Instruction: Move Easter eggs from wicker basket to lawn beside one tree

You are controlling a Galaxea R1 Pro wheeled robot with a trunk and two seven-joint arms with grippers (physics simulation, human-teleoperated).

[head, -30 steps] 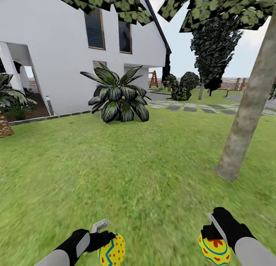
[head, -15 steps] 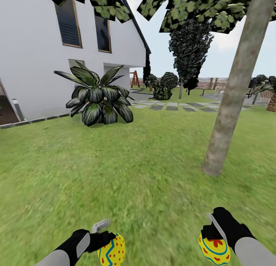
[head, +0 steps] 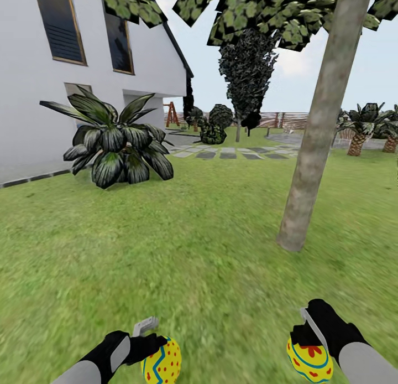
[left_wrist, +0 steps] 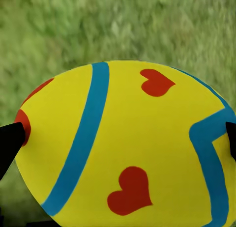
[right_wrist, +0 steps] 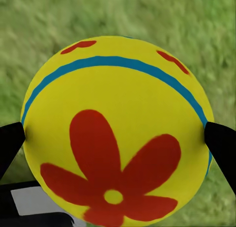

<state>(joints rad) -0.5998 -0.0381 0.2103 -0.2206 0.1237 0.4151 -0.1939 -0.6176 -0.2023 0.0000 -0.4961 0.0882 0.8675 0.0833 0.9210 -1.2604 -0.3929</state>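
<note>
2 gripped Easter eggs near tree

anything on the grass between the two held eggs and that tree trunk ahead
Nothing visible. Open lawn runs from the egg in the left gripper and the egg in the right gripper to the base of the tree. The spiky plant stands well off to the left.

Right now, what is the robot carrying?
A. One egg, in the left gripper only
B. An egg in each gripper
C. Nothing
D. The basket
B: the left gripper is shut on one egg and the right gripper on another egg, each pinched between black fingers over the lawn.
</note>
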